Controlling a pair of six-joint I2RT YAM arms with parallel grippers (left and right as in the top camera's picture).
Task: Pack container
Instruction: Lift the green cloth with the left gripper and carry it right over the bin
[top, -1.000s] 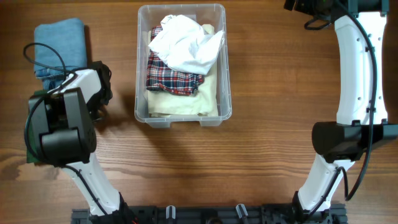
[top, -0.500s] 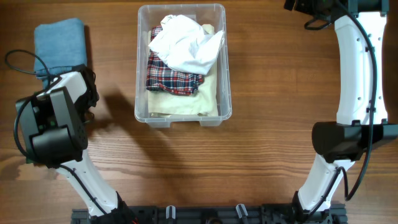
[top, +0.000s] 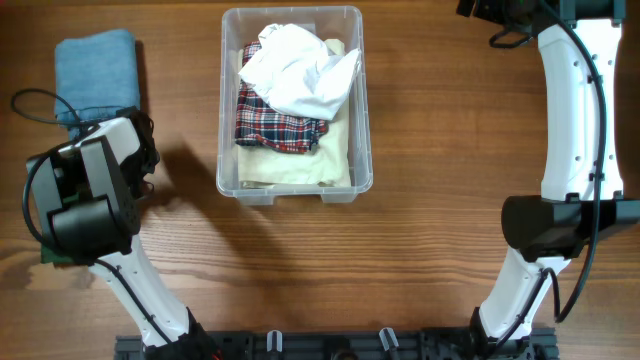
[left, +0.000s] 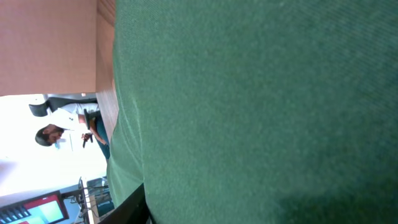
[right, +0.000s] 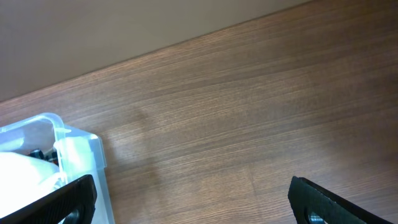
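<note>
The container (top: 222, 100) is a clear tub at the table's top centre. It holds a white cloth (top: 300, 70) on a plaid cloth (top: 270, 125) and a cream one (top: 300, 165). My left arm (top: 90, 190) hangs over the far left, hiding its gripper from above. A green cloth (left: 261, 106) fills the left wrist view, right against the camera, and only one black finger (left: 132, 205) shows. A sliver of green cloth (top: 48, 257) peeks out under that arm. My right gripper (right: 196, 202) stands open over bare wood beside the container's corner (right: 74, 149).
A folded blue towel (top: 97, 70) lies at the back left, just beyond the left arm. The right arm (top: 575, 120) runs along the table's right side. Brown wood table (top: 430, 200) surrounds the tub.
The left arm has swung left, away from the container, and come down over the green cloth. The right arm has not moved.
</note>
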